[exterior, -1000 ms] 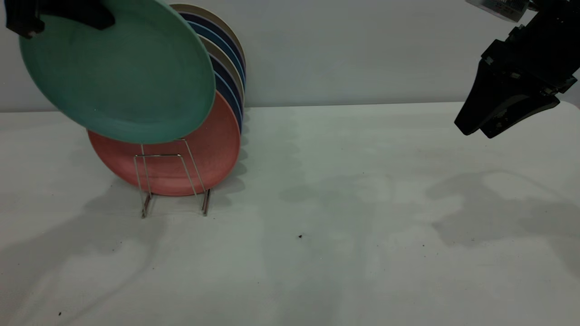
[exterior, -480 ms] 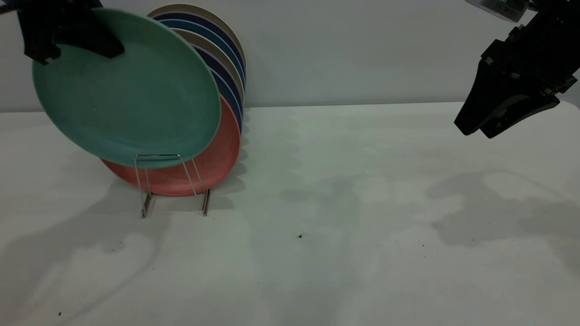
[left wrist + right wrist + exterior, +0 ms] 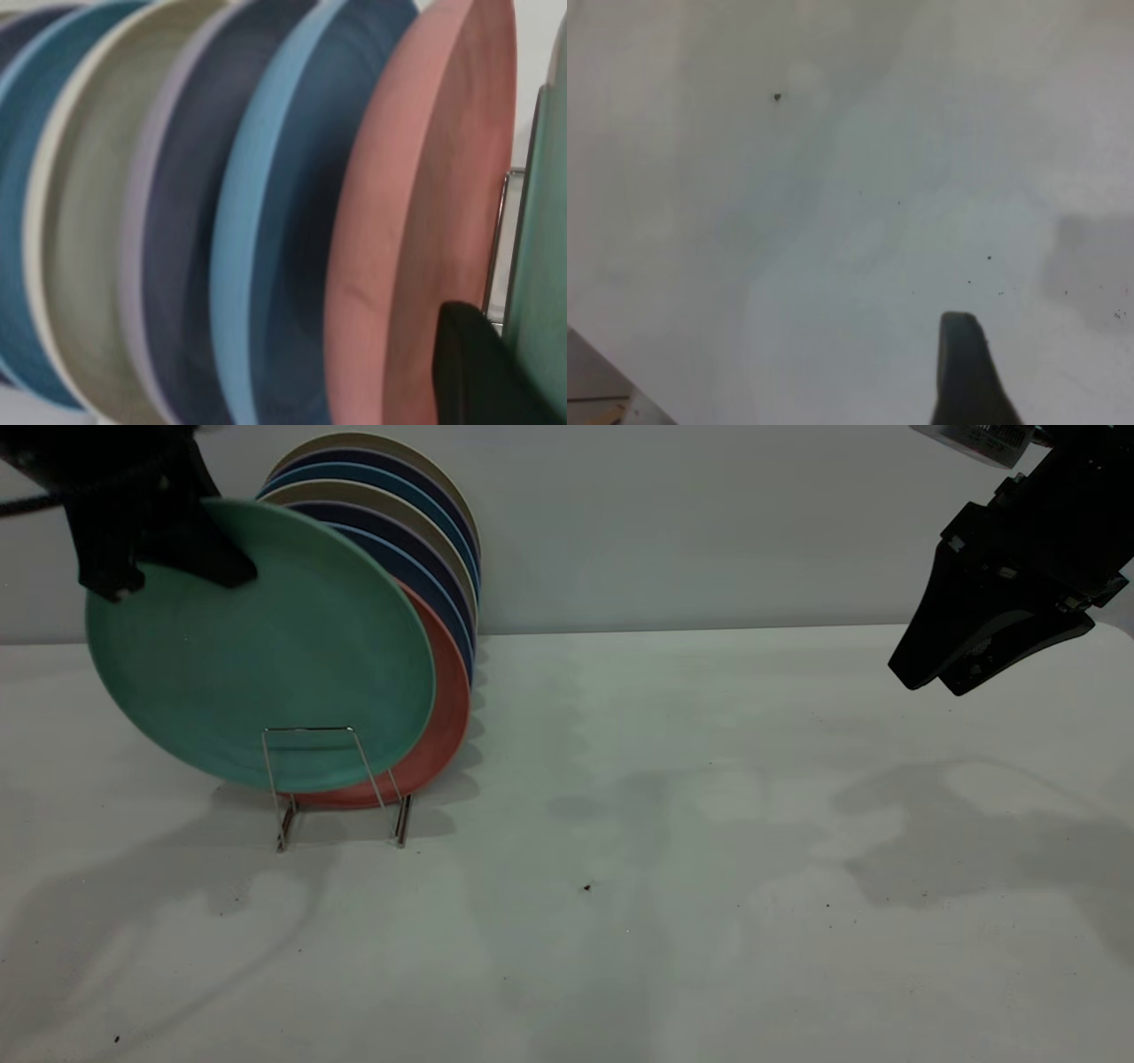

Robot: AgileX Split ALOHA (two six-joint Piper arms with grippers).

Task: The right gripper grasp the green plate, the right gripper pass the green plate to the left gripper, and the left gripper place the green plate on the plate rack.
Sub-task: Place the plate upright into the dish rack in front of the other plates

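Green plate [image 3: 266,664] hangs tilted from the left hand [image 3: 155,571] gripping its upper rim.

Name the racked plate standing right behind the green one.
The salmon-pink plate, directly behind the green plate held by the left claw; the blue and beige plates stand farther back.

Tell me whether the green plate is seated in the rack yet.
Not yet. The green plate stands nearly upright before the pink plate, its lower edge behind the plate rack front loop, the left hand gripping its upper rim.
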